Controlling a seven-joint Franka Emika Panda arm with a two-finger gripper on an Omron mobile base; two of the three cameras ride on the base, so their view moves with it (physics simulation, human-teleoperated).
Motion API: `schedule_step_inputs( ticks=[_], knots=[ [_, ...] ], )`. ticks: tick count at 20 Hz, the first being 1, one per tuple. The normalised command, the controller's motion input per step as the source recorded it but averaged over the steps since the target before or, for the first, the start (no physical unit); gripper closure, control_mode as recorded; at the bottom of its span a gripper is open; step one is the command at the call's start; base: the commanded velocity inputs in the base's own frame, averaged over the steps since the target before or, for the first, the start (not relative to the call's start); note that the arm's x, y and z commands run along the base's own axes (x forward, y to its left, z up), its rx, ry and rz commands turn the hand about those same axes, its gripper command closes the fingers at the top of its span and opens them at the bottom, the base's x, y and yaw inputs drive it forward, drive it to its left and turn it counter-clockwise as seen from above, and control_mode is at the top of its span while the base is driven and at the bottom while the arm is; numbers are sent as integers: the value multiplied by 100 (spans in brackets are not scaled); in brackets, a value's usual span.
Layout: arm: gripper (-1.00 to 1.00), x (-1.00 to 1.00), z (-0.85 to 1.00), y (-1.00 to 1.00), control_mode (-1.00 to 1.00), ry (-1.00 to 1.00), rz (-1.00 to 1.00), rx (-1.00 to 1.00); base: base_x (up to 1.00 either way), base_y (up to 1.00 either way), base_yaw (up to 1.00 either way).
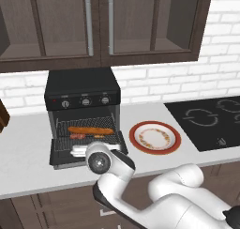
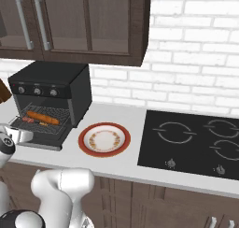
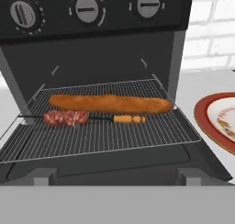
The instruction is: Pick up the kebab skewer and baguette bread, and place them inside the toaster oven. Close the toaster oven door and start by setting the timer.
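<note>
I'm working in a home kitchen: dark wood wall cabinets with long metal handles hang over a white brick backsplash, a pale counter carries a black toaster oven, a red-rimmed plate, and a built-in black glass cooktop.

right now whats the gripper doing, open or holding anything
Gripper: open and holding nothing, just in front of the lowered toaster oven door. The baguette bread and kebab skewer lie on the wire rack.
</note>
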Motion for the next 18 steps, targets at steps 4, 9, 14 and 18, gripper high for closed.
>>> schedule_step_inputs(
  ticks=[4, 9, 14, 18],
  knots=[
    [-100, 13, -8, 18, -100, 0, 0, 0, 0, 0, 0],
    [-100, 7, -27, 7, -100, -4, 2, 0, 0, 0, 0],
    [-100, 14, -8, 0, -100, -3, 1, 0, 0, 0, 0],
    [-100, 39, -1, 5, -100, -1, 3, 0, 0, 0, 0]
  ],
)
